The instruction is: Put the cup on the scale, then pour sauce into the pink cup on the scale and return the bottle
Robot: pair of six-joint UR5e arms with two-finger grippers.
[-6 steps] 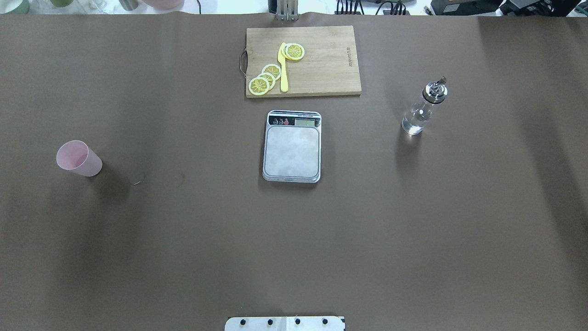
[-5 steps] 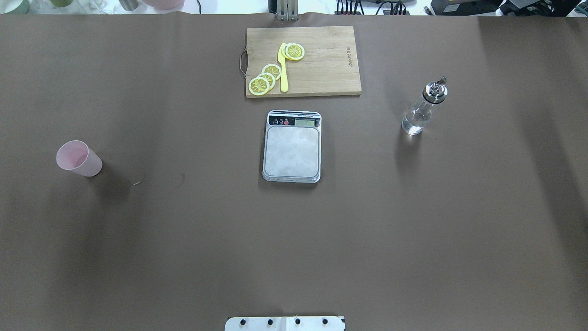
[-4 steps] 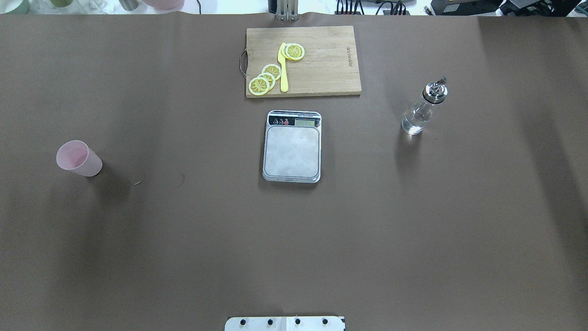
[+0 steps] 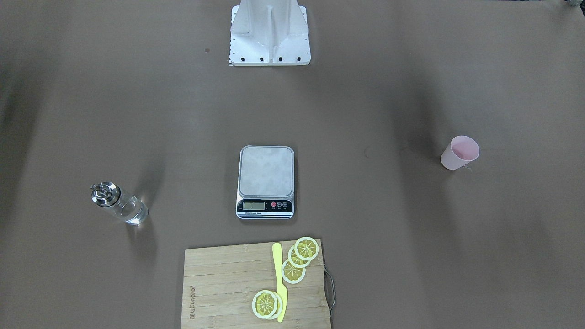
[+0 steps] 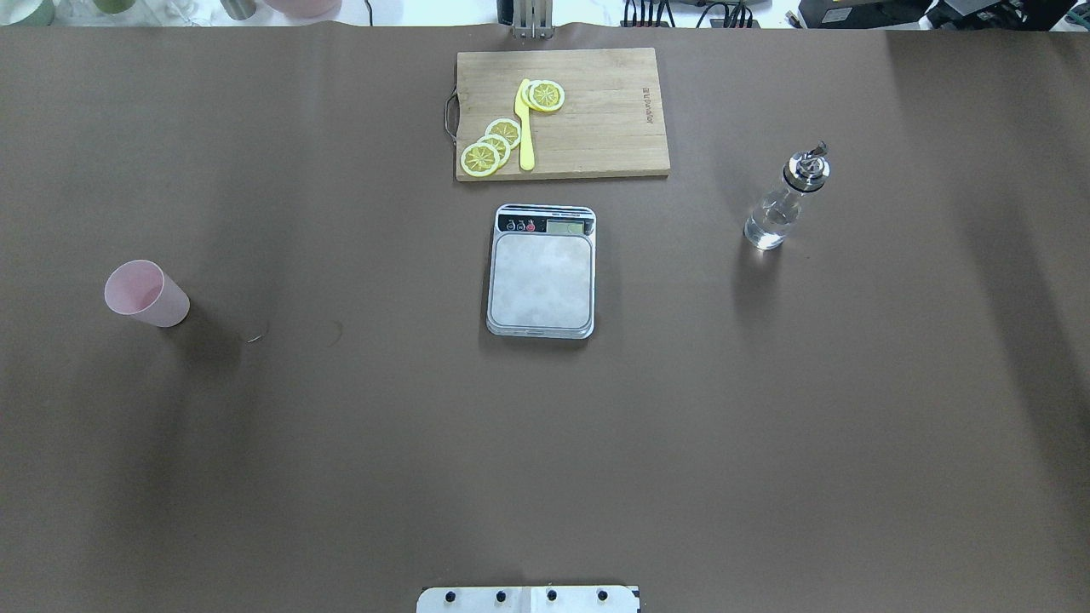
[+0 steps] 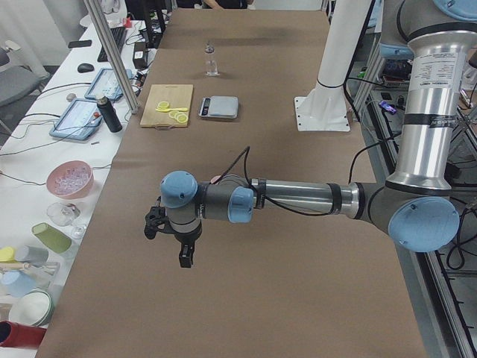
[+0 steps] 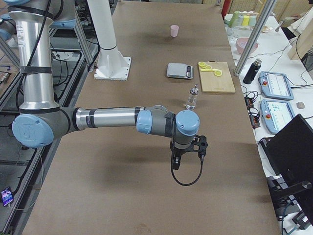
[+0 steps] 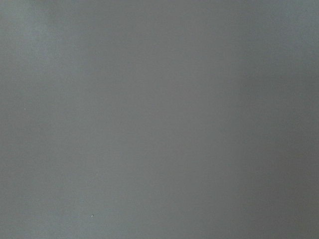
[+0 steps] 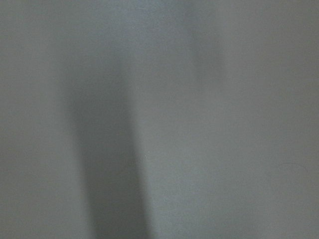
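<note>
The pale pink cup (image 5: 146, 294) stands upright on the brown table at the far left of the overhead view, far from the scale (image 5: 542, 272) in the middle, whose steel platform is bare. The clear glass bottle (image 5: 783, 203) with metal spout stands at the right and holds clear liquid. In the front-facing view the cup (image 4: 460, 152) is at the right and the bottle (image 4: 118, 204) at the left. My left gripper (image 6: 173, 227) and right gripper (image 7: 193, 146) show only in the side views, above the table's ends. I cannot tell whether they are open or shut.
A wooden cutting board (image 5: 596, 119) with lemon slices (image 5: 492, 145) and a yellow knife (image 5: 524, 126) lies just beyond the scale. The robot's white base (image 4: 270, 32) stands at the near table edge. Both wrist views show only blurred table surface.
</note>
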